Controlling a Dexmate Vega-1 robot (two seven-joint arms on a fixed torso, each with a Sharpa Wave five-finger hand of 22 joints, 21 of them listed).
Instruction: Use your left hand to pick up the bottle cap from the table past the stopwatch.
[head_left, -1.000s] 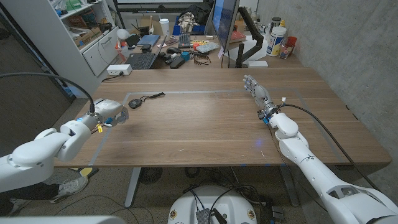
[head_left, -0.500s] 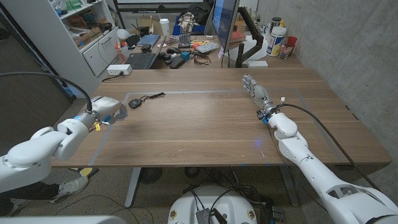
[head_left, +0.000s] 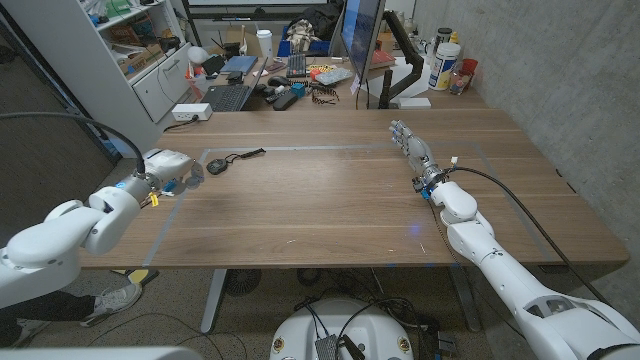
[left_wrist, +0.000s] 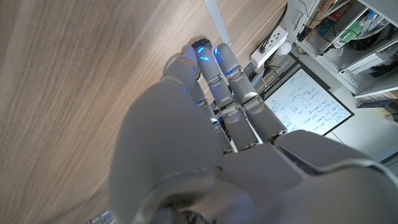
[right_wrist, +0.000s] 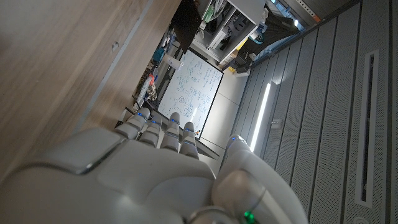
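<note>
My left hand (head_left: 165, 166) hovers over the table's left edge, just left of the black stopwatch (head_left: 218, 165), whose strap trails off to the right. In the left wrist view its fingers (left_wrist: 214, 74) are drawn close together, and the black stopwatch lies on the table past their tips. I see no loose cap on the wood around the stopwatch. My right hand (head_left: 410, 141) is at the far right of the table with its fingers stretched out and nothing in them.
A thin taped rectangle (head_left: 300, 148) marks the wooden table (head_left: 320, 200). Behind its far edge stand a keyboard (head_left: 228, 97), a power strip (head_left: 190, 112), a monitor (head_left: 362, 35) and bottles (head_left: 446, 62). A white shelf unit (head_left: 150, 60) stands at the back left.
My left hand and forearm have moved slightly up, still beside the stopwatch. The right arm and the stopwatch have stayed where they were.
</note>
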